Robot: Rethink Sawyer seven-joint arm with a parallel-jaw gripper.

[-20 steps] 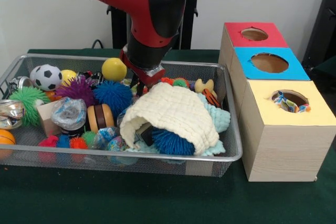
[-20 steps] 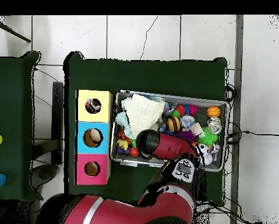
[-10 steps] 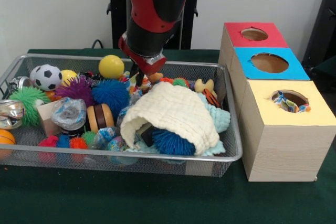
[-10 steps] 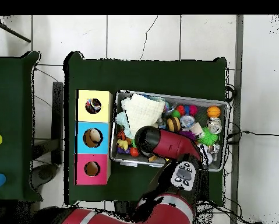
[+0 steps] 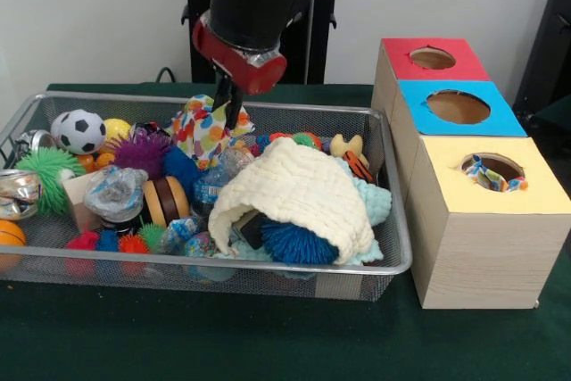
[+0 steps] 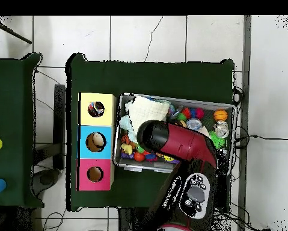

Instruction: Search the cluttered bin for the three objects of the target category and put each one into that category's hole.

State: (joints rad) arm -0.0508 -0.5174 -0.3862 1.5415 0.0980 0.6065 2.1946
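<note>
Claw [image 5: 234, 111] pinched on the spotted cloth [image 5: 207, 129], raised partway out of the bin [image 5: 393, 220]. Extraction step; next, probably carry to yellow box's hole [image 5: 492, 169].

Even, fairly bright indoor light falls from above. Soft shadows gather under the mesh bin [image 5: 375, 260] on the counter [image 5: 268, 345]. Small glints show on foil toys [image 5: 20, 186] left of the cream cloth [image 5: 299, 189].

Boxes [image 5: 464, 131] beside bin [image 5: 393, 220], apparently joined together.
</note>
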